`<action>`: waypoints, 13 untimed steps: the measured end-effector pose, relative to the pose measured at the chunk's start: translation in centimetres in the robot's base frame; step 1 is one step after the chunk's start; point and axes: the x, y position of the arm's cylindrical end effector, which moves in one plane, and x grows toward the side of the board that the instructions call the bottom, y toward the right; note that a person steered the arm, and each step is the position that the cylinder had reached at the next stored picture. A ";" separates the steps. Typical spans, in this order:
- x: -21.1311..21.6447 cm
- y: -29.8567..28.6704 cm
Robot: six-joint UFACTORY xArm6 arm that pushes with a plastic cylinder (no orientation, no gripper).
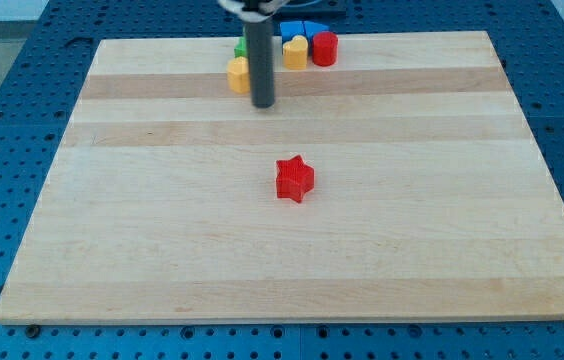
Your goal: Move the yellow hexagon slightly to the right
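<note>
The yellow hexagon lies near the view's top, left of centre, on the wooden board. My rod comes down from the view's top, and my tip rests on the board just right of the hexagon and slightly below it, close to touching it. A green block sits right above the hexagon, partly hidden by the rod.
A yellow block, a red cylinder and a blue block cluster at the board's top edge, right of the rod. A red star lies near the board's middle. A blue perforated table surrounds the board.
</note>
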 end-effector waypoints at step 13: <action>-5.5 -9.1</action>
